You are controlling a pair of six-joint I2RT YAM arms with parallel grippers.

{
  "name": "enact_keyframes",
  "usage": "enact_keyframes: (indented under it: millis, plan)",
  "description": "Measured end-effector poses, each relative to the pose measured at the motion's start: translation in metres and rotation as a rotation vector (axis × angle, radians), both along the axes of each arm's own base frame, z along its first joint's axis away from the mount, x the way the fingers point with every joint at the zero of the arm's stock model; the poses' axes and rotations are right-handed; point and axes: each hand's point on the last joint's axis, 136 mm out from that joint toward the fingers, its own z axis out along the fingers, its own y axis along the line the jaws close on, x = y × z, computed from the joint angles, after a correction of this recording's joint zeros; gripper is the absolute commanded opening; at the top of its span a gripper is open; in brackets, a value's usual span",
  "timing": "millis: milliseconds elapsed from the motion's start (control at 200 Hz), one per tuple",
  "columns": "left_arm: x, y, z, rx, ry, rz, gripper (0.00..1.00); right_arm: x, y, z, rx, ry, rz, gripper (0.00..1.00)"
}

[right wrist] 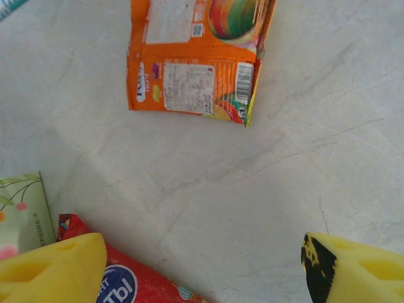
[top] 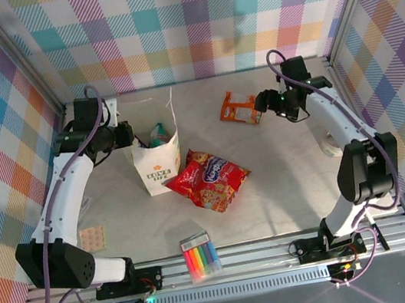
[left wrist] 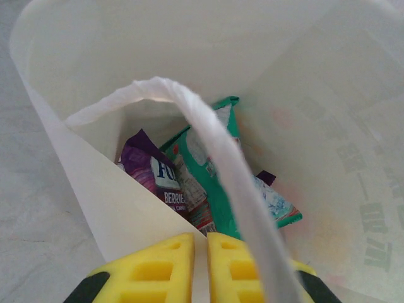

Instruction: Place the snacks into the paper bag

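Lying flat on the desk (top: pixel 293 183), the orange packet (right wrist: pixel 196 57) is seen ahead of the right gripper (right wrist: pixel 202 271), whose jaws are spread wide with nothing between them. The packet is judged light, thin and crinkly, its film slippery and its contents probably crushable. A pinch across a crimped end seam or a raised corner is advised, since the flat middle offers little to bite. The large red packet (top: pixel 209 179) is found just beside the paper bag (top: pixel 159 159), near its foot. It looks puffier and wider, so an end seam is again judged the better hold. The bag's wall is pinched at the rim by the left gripper (left wrist: pixel 201 252), closed on it, and the mouth is thereby held open. Inside, a purple packet (left wrist: pixel 151 170) and the teal-and-white packet (left wrist: pixel 214 183) are seen lying together.
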Motion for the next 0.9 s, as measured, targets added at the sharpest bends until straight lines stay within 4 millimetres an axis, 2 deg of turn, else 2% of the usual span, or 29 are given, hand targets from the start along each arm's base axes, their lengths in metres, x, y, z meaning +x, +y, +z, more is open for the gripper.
enact_keyframes:
  millis: [205,345,660,900]
  plan:
    - [0.000,0.001,0.000,0.006,-0.001,0.005,0.14,0.013,-0.007,-0.036,0.047,0.075,-0.030,0.81]
    - [0.002,0.002,-0.001,0.011,0.001,0.009,0.14,0.022,-0.007,-0.051,0.075,0.103,-0.037,0.81]
    - [0.002,0.001,-0.001,0.012,0.003,0.012,0.14,0.056,0.002,-0.087,0.151,0.144,-0.050,0.78]
    - [0.002,0.002,-0.002,0.018,0.002,0.017,0.14,0.070,0.007,-0.113,0.212,0.179,-0.070,0.77]
